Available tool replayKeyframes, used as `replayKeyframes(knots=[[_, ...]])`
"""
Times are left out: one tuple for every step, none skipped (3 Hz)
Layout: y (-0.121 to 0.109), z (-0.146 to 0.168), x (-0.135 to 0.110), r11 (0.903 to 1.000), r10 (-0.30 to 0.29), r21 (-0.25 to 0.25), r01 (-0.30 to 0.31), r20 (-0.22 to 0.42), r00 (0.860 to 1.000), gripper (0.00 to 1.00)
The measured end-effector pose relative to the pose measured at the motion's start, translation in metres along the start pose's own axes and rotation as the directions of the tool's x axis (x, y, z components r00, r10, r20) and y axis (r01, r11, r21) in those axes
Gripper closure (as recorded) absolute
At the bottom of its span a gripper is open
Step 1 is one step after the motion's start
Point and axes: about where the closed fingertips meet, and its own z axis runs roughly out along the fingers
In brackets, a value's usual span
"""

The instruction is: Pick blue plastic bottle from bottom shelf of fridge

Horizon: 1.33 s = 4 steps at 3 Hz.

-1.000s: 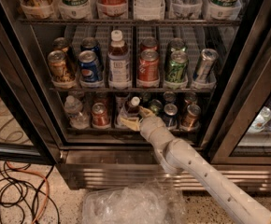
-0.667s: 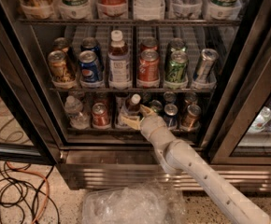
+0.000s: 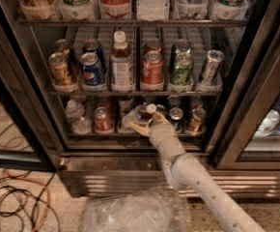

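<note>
The fridge (image 3: 29, 81) stands open in front of me. On the bottom shelf (image 3: 82, 135), near the middle, is the blue plastic bottle (image 3: 145, 113). Its white cap leans to the right and its lower body is partly hidden behind my fingers. My gripper (image 3: 138, 125) reaches into the bottom shelf, its cream fingers (image 3: 132, 126) closed around the bottle's lower part. The white arm runs from there down to the lower right.
A clear water bottle (image 3: 75, 115) and a red can (image 3: 102, 119) stand left of the gripper, and cans (image 3: 196, 119) stand to its right. The rack above holds cans and a bigger white-capped bottle (image 3: 122, 64). A plastic bag (image 3: 130, 210) and cables (image 3: 14, 202) lie on the floor.
The bottle's white cap has shifted right and the bottle now leans. The gripper and wrist have moved slightly right with it.
</note>
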Motion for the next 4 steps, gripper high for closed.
replayKeyframes(knots=[[0.0, 0.0, 0.0, 1.0, 0.0, 0.0, 0.0, 0.0, 1.0, 1.0], [-0.012, -0.005, -0.018, 0.9969, -0.019, 0.077, 0.015, 0.058, 0.998, 1.0], [-0.02, -0.006, -0.034, 0.9914, -0.061, 0.122, 0.048, 0.106, 0.992, 1.0], [-0.02, -0.006, -0.034, 0.9914, -0.061, 0.122, 0.048, 0.106, 0.992, 1.0]])
